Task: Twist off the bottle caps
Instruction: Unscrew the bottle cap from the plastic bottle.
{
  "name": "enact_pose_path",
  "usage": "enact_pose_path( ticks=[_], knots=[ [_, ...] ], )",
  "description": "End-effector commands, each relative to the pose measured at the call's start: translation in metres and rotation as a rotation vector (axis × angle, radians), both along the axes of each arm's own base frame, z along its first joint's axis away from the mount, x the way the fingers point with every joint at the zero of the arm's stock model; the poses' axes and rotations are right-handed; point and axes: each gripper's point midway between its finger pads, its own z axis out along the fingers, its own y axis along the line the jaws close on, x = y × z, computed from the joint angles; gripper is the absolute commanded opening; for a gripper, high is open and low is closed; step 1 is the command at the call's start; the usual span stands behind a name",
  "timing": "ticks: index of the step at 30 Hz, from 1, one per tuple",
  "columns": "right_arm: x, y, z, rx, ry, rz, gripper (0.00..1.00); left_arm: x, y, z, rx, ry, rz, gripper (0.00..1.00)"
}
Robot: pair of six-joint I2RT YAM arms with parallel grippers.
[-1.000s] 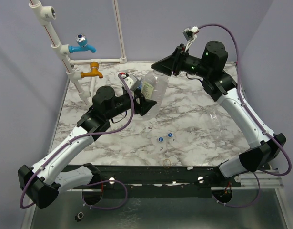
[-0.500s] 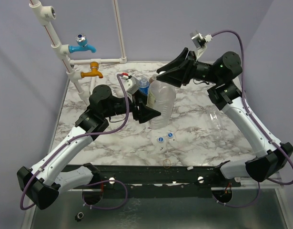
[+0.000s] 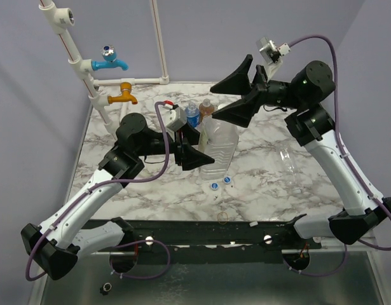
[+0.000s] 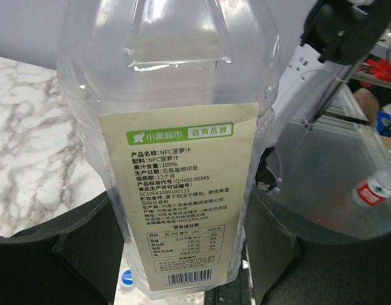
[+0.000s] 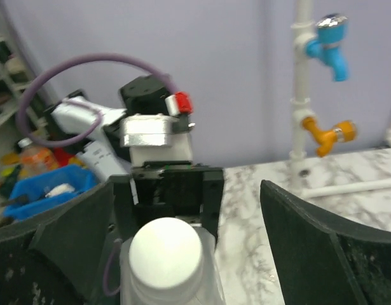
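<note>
My left gripper (image 3: 196, 152) is shut on the body of the larger squarish clear bottle (image 3: 219, 147), held upright; in the left wrist view its cream label (image 4: 182, 190) fills the frame between the dark fingers (image 4: 49, 232). Its white cap (image 5: 164, 251) sits on the neck. My right gripper (image 3: 213, 103) hovers over that cap, open wide, its fingers (image 5: 309, 254) apart from it on both sides. Behind stand a blue-labelled bottle (image 3: 192, 115) and an amber bottle (image 3: 206, 107). Two loose blue-and-white caps (image 3: 214, 186) (image 3: 227, 180) lie on the table.
A plain clear bottle (image 3: 288, 162) lies on the marble table (image 3: 150, 187) at the right. A thin yellowish ring (image 3: 223, 216) rests near the front edge. White pipes with a blue tap (image 3: 109, 60) and an orange tap (image 3: 124, 95) rise at the back left.
My right gripper has opened and released the white cap, drawing back to the right. The left gripper has swung the large bottle from tilted to upright and brought it nearer.
</note>
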Motion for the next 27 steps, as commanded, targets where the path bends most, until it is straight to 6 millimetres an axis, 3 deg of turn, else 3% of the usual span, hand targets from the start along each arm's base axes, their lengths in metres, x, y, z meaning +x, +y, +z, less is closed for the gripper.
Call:
enact_pose_path(
  ticks=[1, 9, 15, 19, 23, 27],
  knots=[
    [0.059, -0.013, -0.008, -0.051, 0.084, -0.399, 1.0, 0.033, 0.008, -0.002, 0.011, -0.111, 0.203, 0.0],
    [0.095, -0.017, -0.022, -0.093, 0.227, -0.59, 1.0, 0.106, 0.033, -0.021, 0.118, -0.267, 0.571, 0.0],
    [0.109, 0.003, -0.036, -0.136, 0.244, -0.623, 0.96, 0.12, 0.033, -0.022, 0.127, -0.257, 0.626, 0.0],
    [0.118, 0.013, -0.04, -0.136, 0.245, -0.641, 0.78, 0.121, 0.031, -0.023, 0.124, -0.242, 0.624, 0.0],
    [0.124, 0.019, -0.04, -0.133, 0.239, -0.653, 0.51, 0.123, 0.031, -0.023, 0.123, -0.234, 0.63, 0.0],
    [0.126, 0.022, -0.043, -0.138, 0.235, -0.657, 0.37, 0.121, 0.031, -0.021, 0.113, -0.226, 0.628, 0.0]
  ],
)
